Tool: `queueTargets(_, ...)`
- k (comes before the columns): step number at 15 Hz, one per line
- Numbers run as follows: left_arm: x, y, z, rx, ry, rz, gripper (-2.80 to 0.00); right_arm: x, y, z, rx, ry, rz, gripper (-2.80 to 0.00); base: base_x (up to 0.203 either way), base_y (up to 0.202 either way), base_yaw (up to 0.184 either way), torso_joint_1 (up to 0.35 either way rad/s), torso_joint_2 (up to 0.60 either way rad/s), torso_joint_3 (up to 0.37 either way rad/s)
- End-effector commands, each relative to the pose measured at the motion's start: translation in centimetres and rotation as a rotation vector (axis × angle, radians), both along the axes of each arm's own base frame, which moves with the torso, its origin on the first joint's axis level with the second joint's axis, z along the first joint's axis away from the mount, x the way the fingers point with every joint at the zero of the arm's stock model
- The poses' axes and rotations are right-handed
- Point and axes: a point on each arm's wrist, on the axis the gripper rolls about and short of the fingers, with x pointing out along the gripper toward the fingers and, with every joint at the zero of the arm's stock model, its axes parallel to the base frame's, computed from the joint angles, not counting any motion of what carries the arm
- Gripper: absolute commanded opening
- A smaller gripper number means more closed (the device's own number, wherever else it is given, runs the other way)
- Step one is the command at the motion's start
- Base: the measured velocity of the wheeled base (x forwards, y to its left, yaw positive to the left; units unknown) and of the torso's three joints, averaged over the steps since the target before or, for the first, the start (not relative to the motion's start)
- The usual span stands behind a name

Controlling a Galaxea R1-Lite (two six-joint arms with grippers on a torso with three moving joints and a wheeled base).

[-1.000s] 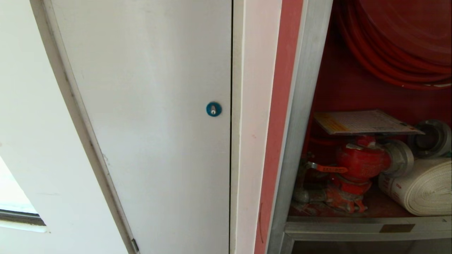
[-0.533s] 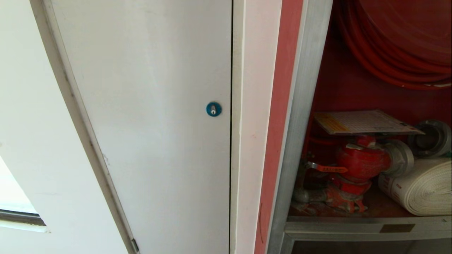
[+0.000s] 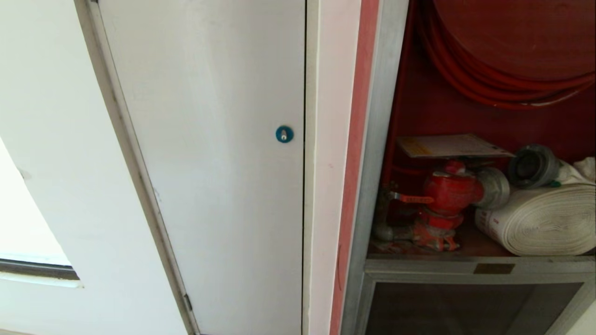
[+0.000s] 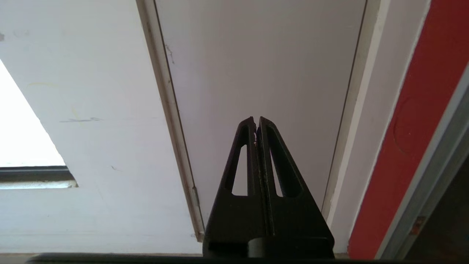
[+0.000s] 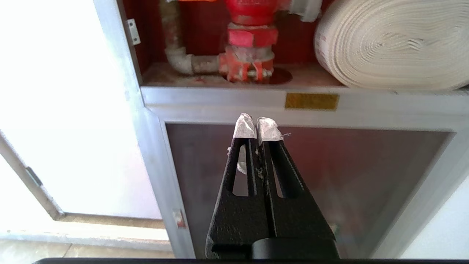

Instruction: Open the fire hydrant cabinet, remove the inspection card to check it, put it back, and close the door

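Observation:
The fire hydrant cabinet [image 3: 372, 139] shows its red inside, with no glass in front of it in the head view. The inspection card [image 3: 447, 145] lies flat on top of the red valve [image 3: 449, 188]. A red hose reel [image 3: 512, 46] hangs above, and a white rolled hose [image 3: 545, 218] lies to the right. The door is out of view. My right gripper [image 5: 256, 123] is shut and empty, low before the cabinet's lower sill [image 5: 220, 99]. My left gripper [image 4: 256, 119] is shut and empty, facing the grey-white panel door [image 4: 256, 55].
The grey-white panel door [image 3: 209, 139] with a blue round lock [image 3: 284, 134] fills the left of the head view. A smaller lower glass door [image 3: 465, 307] sits under the shelf. A metal hose coupling [image 3: 531, 165] lies beside the valve. A window edge [image 3: 32, 270] is at far left.
The whole head view has shifted: the camera moved, so the cabinet's contents sit higher and further left and the lower glass door has come into view. Nothing in the cabinet has moved.

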Motion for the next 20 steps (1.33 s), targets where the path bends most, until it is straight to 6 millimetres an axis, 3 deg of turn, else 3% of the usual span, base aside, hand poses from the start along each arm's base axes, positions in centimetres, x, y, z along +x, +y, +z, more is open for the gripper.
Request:
queueTargets(1, 0.23, 0.0, -0.76, 0.001, 0.028, 0.0, -2.8, 0.01, 0.0, 0.0, 0.001, 0.002, 0.001, -2.8, -0.194, 0.0, 0.001, 0.002, 0.0, 0.005)
queueTargets(20, 0.23, 0.0, -0.76, 0.001, 0.028, 0.0, -2.8, 0.01, 0.0, 0.0, 0.0, 0.002, 0.001, -2.8, -0.196, 0.0, 0.001, 0.002, 0.0, 0.003)
